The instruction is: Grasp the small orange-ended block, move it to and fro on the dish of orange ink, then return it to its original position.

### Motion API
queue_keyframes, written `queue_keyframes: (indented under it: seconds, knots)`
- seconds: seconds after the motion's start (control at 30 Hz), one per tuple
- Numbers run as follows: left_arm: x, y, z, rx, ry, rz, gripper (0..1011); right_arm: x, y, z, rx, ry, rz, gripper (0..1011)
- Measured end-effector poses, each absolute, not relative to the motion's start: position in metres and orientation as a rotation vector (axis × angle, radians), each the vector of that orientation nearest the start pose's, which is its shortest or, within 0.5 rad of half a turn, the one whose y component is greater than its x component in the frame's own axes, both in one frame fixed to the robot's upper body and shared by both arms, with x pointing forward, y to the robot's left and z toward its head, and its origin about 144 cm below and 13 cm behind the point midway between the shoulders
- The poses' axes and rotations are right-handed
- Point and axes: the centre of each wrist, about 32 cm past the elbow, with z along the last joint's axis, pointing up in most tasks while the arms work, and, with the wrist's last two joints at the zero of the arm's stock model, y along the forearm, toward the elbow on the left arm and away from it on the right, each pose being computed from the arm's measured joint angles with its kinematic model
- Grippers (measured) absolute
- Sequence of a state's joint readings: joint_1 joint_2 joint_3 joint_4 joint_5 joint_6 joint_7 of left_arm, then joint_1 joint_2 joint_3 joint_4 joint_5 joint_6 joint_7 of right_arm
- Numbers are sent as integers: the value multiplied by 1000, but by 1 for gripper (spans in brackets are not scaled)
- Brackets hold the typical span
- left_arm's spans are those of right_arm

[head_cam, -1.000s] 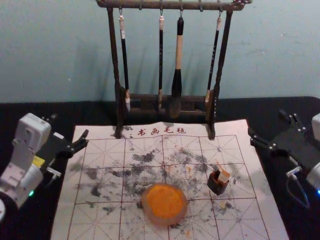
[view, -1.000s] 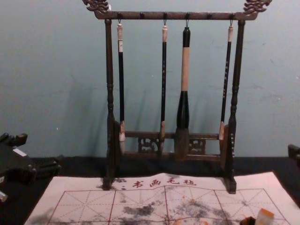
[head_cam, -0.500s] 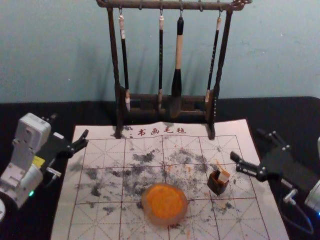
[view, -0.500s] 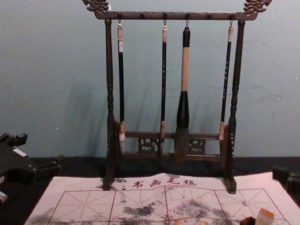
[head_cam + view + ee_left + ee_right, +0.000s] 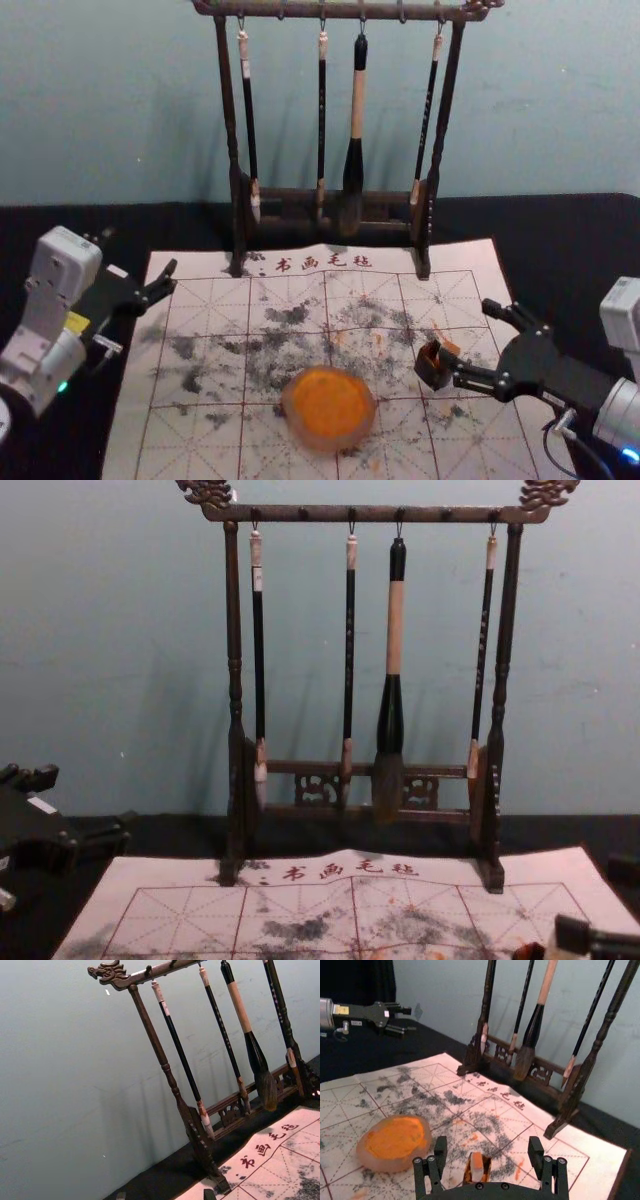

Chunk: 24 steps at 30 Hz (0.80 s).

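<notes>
Left side: my left tool is parked beyond the left edge of the printed mat, its fingers spread wide and nothing between them.

Centre: the dish of orange ink sits on the mat, well apart from my left tool. The brush rack stands behind it with its brushes hanging.

Right of the dish: the small orange-ended block rests in a small dark holder, orange end uppermost, projecting above the rim. Its long axis appears to rise out of the holder at a lean; I cannot tell the exact angle.

Far right: my right tool is the nearer by a clear margin and reaches in from the robot's right. It is wide, with nothing gripped. In the right wrist view the block lies ahead of it, between the lines of the two fingers and somewhat closer to the one on the dish side. Whether any finger touches the holder cannot be confirmed.

Assessment: this is the approach to the grasp. I judge that a short further advance, centred on the block, should precede closing. Off-centre closing could tip the holder or drag it along.
</notes>
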<state>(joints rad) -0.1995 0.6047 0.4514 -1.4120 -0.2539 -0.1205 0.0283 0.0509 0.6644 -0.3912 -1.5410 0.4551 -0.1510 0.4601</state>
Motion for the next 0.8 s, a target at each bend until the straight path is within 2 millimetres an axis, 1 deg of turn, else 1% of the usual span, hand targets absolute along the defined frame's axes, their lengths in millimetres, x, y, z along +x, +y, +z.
queue_keyframes:
  seconds: [0.37,0.8]
  knots:
    - [489,310,1140,304,-285,1248,1001,456,-316,1129,-224,-35,-749,1002]
    - [489,310,1140,304,-285,1248,1001,463,-311,1121,-246,13,-761,1002]
